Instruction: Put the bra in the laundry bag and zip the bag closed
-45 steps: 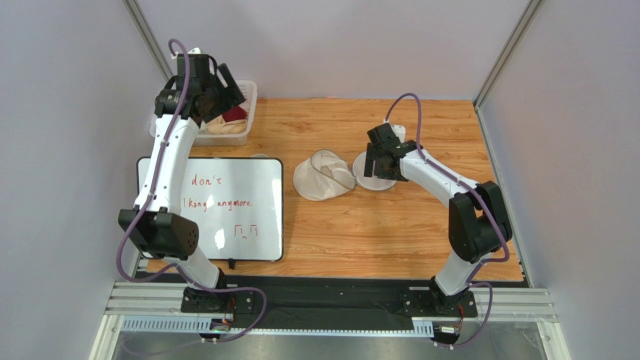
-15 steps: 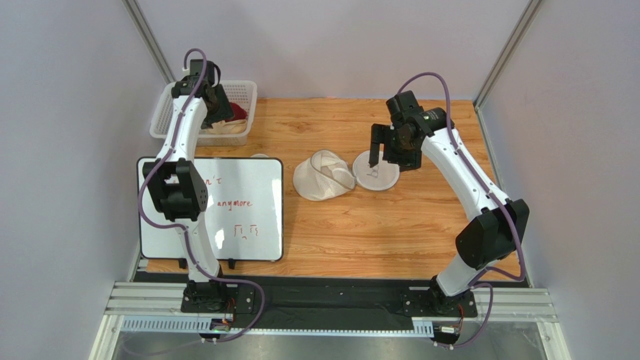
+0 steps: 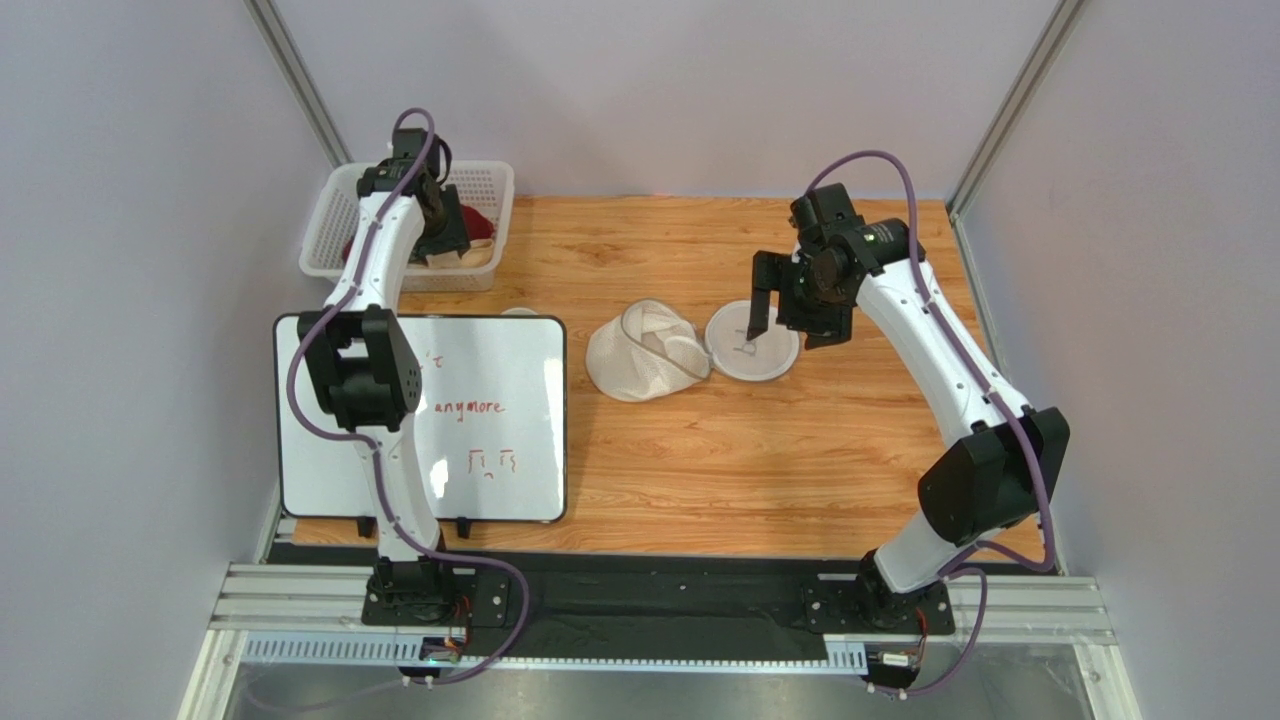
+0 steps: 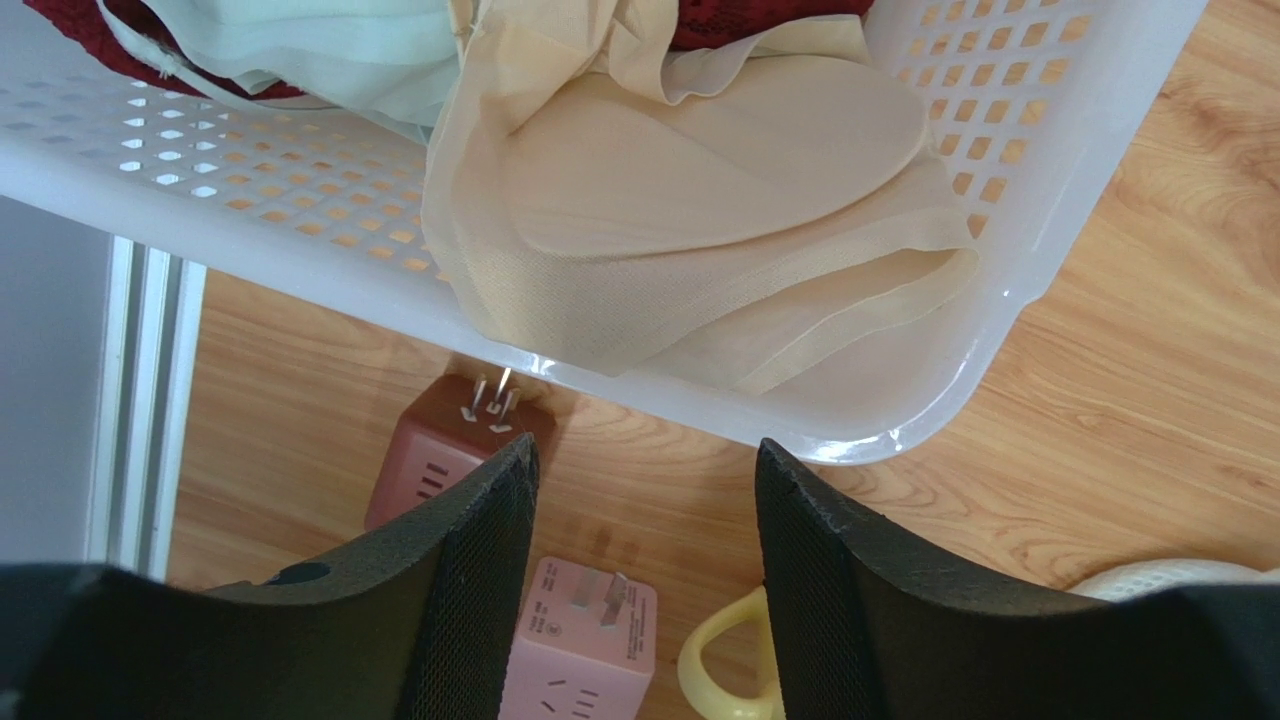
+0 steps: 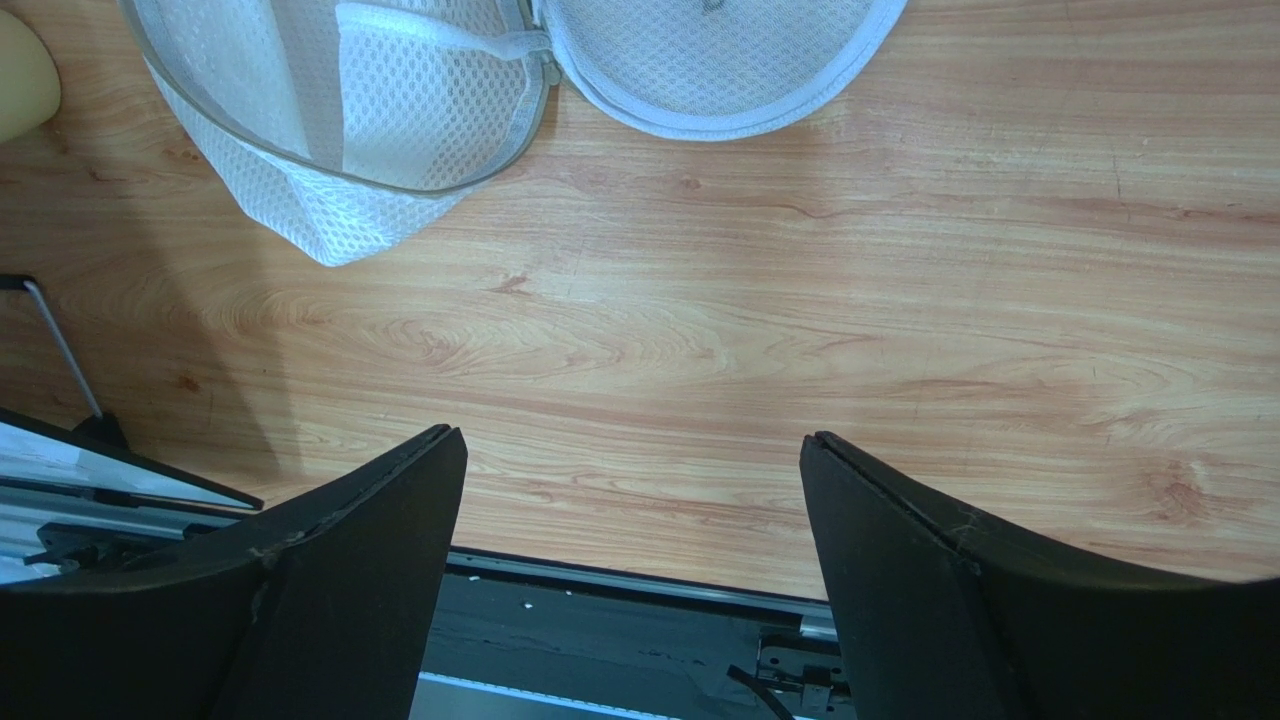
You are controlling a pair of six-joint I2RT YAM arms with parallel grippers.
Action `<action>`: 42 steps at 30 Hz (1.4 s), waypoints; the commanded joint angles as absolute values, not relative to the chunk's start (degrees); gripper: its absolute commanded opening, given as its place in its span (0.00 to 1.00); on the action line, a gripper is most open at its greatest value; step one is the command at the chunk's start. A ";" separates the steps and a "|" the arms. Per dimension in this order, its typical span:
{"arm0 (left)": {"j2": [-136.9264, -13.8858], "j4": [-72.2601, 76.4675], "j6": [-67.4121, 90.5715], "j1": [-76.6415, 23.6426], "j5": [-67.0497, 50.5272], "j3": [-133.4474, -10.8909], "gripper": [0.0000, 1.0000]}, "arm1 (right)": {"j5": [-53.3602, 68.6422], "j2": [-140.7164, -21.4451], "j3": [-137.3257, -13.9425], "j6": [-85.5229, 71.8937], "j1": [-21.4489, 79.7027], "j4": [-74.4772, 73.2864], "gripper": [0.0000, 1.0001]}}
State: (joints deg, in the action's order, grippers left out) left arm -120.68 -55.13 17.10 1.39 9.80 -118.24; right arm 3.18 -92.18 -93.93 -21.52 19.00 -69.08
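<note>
The beige bra (image 4: 706,180) lies in the white lattice basket (image 4: 1052,195) at the table's back left, against its near wall. My left gripper (image 4: 646,450) is open and empty, hovering above the basket's near wall, apart from the bra; in the top view it (image 3: 436,225) is over the basket. The laundry bag (image 3: 646,353) lies unzipped mid-table, one mesh half gaping upward, the other half (image 3: 751,345) flat to its right. My right gripper (image 3: 789,308) is open and empty above the flat half; the bag (image 5: 361,105) shows at the top of its view, beyond the gripper (image 5: 631,443).
A dark red garment (image 4: 60,15) and a pale garment (image 4: 301,45) share the basket. Two plug adapters (image 4: 579,638) and a yellow handle (image 4: 721,660) lie beside the basket. A whiteboard (image 3: 421,413) stands at front left.
My left arm has lowered its gripper over the basket. My right arm has lifted.
</note>
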 commanded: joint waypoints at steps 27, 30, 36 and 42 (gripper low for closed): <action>-119.38 -51.70 22.40 1.58 10.65 -132.54 0.00 | 9.31 -91.67 -94.04 -21.18 18.28 -67.94 0.86; -115.76 -51.05 30.83 1.67 1.96 -127.88 0.00 | 9.93 -91.58 -93.69 -21.09 18.28 -67.50 0.86; -112.24 -46.51 39.96 1.50 -10.71 -127.88 0.00 | 11.25 -90.00 -91.42 -21.36 18.28 -66.63 0.85; -106.53 -42.02 43.32 -1.93 -12.92 -127.35 0.00 | 12.65 -89.38 -90.88 -21.71 18.45 -65.74 0.85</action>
State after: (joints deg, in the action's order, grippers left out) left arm -111.85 -47.00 38.33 0.60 -8.95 -127.17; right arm 10.44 -91.64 -90.63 -21.23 18.44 -67.99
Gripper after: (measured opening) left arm 0.006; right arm 0.854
